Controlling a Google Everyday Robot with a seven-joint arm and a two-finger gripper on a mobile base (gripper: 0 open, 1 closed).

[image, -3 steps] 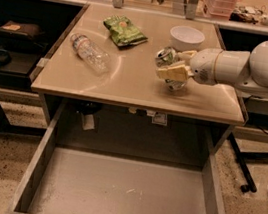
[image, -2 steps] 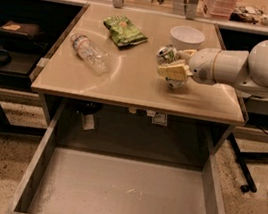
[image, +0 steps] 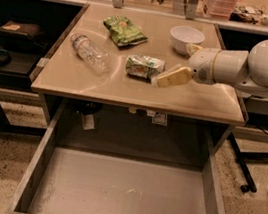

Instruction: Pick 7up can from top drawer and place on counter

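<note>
The 7up can [image: 144,66] lies on its side on the beige counter [image: 102,86], near its middle. My gripper [image: 173,64] is just right of the can, open and empty. Its lower finger [image: 173,77] reaches to the can's right end; I cannot tell if it touches. Its upper finger [image: 192,49] is by the bowl. The top drawer [image: 124,198] is pulled out below the counter, with nothing showing on its grey bottom.
A white bowl [image: 186,38] stands at the back right of the counter, close behind the gripper. A green snack bag [image: 124,30] lies at the back middle. A clear plastic bottle [image: 89,53] lies on the left. A black stand leg [image: 239,161] is on the floor at right.
The gripper was shut on the can, held upright over the counter's right side. Now the can lies on its side further left and the fingers have opened.
</note>
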